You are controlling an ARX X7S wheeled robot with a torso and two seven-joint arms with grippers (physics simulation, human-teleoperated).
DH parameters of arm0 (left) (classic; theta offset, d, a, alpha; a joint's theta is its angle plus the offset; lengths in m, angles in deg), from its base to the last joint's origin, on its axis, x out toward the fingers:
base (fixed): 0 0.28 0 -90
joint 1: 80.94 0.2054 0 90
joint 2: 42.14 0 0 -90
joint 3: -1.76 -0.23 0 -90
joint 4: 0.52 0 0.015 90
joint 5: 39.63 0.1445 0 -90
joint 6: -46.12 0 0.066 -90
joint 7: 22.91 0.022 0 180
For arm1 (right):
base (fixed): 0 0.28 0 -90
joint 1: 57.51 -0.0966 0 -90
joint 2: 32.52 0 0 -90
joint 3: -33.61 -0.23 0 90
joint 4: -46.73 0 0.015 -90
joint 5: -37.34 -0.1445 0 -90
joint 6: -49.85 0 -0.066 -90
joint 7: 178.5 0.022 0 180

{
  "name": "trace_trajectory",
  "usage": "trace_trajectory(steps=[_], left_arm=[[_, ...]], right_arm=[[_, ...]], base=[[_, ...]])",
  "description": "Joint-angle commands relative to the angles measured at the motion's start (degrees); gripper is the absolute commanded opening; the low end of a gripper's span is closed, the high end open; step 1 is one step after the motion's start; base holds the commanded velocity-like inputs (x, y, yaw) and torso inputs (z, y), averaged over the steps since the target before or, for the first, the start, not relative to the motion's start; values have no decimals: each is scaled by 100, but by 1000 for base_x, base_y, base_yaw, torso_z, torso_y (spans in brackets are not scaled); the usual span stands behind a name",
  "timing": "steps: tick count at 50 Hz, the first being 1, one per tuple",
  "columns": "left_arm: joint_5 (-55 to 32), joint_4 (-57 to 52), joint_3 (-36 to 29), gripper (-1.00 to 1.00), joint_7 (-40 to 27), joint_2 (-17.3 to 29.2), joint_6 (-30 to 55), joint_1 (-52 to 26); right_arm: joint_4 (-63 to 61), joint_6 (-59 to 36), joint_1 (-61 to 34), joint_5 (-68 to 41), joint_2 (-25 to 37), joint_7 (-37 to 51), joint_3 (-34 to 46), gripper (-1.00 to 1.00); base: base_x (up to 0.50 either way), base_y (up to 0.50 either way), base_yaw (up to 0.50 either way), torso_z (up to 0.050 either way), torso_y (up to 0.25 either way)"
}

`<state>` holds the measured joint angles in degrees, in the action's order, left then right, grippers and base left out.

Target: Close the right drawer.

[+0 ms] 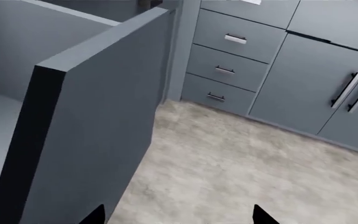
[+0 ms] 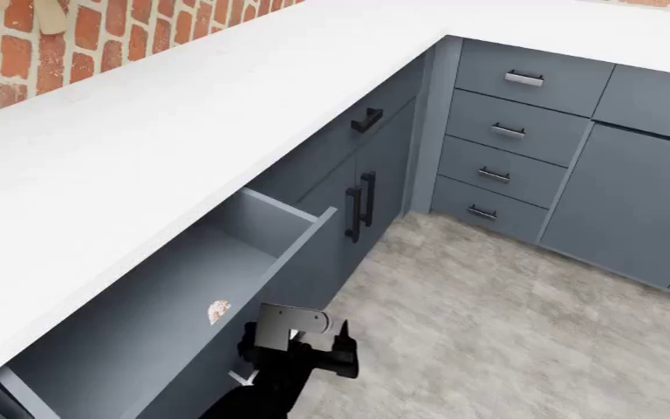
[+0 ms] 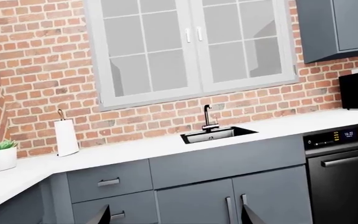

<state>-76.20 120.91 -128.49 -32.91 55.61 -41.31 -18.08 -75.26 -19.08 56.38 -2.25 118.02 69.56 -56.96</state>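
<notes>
Pincer (image 2: 306,349) on the left arm, tips spread, hovers just beside the front panel of the right drawer (image 2: 195,297), which stands pulled out from under the white counter (image 2: 195,96).

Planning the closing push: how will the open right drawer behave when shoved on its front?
The right drawer looks rigid, so its flat front shouldn't flex. Nearly empty, so probably light. It likely slides straight in under the white countertop.
</notes>
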Motion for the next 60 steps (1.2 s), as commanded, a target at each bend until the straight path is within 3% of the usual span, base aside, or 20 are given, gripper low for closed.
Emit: trace_trajectory(steps=[1,30,41,60], left_arm=[[-42,80,61,100,-93,22,-47,14],[-83,886,231,100,-283,-5,-132,-142],[-277,351,358,100,-576,297,118,12],[-340,362,481,100,-778,471,208,-83]], right_arm=[[-21,-53,-30,0,-23,-24,-4,100],[37,-220,-259,-27,-108,-160,102,100],[-4,-241,-226,-17,-123,-163,61,100],[85,-326,-394,-66,-204,-276,151,100]], base=[[0,0,0,0,0],[0,0,0,0,0],[0,0,0,0,0],[0,0,0,0,0]])
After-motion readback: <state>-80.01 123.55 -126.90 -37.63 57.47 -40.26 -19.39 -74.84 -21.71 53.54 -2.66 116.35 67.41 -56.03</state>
